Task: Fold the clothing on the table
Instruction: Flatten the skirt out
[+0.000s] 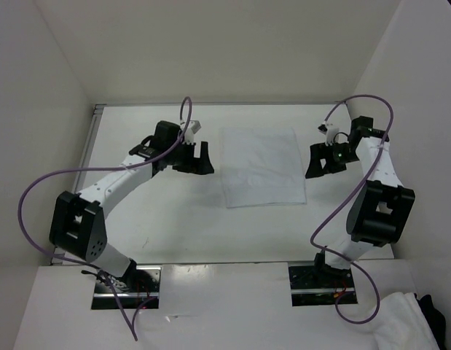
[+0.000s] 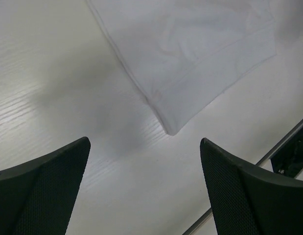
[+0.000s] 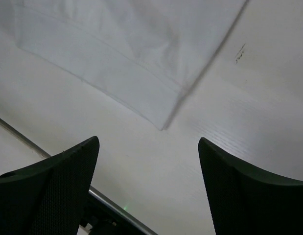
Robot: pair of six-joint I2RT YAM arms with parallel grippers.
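Either side of the clothing (image 1: 262, 167), left gripper (image 1: 199, 161) and right gripper (image 1: 321, 165) gape wide, empty.

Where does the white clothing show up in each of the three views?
Top external: the clothing lies flat, roughly centred on the table.
Left wrist: upper middle and right, one corner pointing down.
Right wrist: upper left and middle, one corner pointing down.
Shared landmark: the metal strip along the table's near edge, seen lower right in the left wrist view and lower left in the right wrist view.
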